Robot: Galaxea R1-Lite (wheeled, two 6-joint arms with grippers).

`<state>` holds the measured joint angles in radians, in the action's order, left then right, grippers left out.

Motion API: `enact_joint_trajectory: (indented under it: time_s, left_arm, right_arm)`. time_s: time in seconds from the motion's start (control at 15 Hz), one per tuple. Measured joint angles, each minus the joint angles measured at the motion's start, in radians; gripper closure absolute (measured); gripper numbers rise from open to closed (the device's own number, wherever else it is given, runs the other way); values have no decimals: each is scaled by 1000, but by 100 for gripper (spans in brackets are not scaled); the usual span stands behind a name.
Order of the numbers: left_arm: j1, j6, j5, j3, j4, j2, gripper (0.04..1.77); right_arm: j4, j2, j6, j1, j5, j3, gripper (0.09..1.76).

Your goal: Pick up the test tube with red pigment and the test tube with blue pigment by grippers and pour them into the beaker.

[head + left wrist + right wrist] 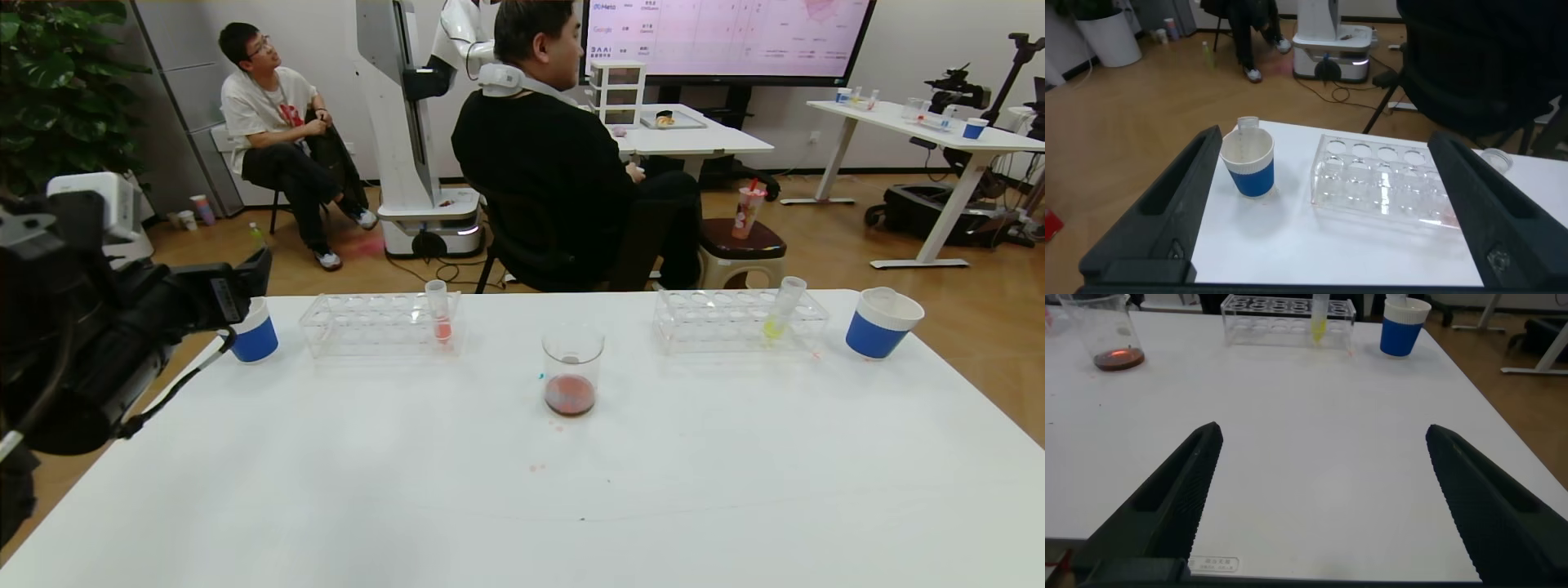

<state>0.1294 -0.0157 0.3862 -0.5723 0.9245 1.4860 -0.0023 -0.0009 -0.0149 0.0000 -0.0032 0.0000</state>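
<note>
The beaker [572, 371] stands mid-table and holds a little dark red-brown liquid; it also shows in the right wrist view [1114, 335]. A tube with salmon-red liquid [441, 314] stands in the left clear rack [359, 325]. No tube with vivid red or blue liquid shows. My left gripper [245, 286] is open and empty, hovering by the left blue cup [255, 333]. In the left wrist view the gripper [1327, 212] frames that cup [1251, 165], which holds an empty clear tube [1247, 126]. My right gripper [1323, 506] is open and empty above bare table.
The right rack [718, 322] holds a tube with yellow-green liquid [780, 310]. A second blue cup [880, 323] stands at the far right. Red drops spot the table near the beaker. A seated man in black sits just beyond the table's far edge.
</note>
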Motion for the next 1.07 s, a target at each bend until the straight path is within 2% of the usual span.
enact_joint_trajectory:
  time_s: [0.2, 0.33, 0.67, 0.8, 0.87, 1.07]
  left_arm:
    - [-28, 0, -136, 117, -7, -149, 6]
    - [-57, 1, -204, 190, -10, -244, 6]
    - [-79, 0, -239, 373, -46, -502, 6]
    - [-80, 1, -238, 417, -158, -639, 6]
    - [-80, 2, -238, 427, -251, -719, 6]
    - [-71, 1, -241, 423, -611, -968, 6]
  right_arm:
    - [0, 0, 0, 0, 0, 0, 11]
    - [0, 0, 1, 0, 0, 0, 11]
    - [0, 0, 0, 0, 0, 0, 11]
    - [0, 0, 0, 0, 0, 0, 11]
    - [0, 0, 0, 0, 0, 0, 11]
    - [0, 0, 0, 0, 0, 0, 11]
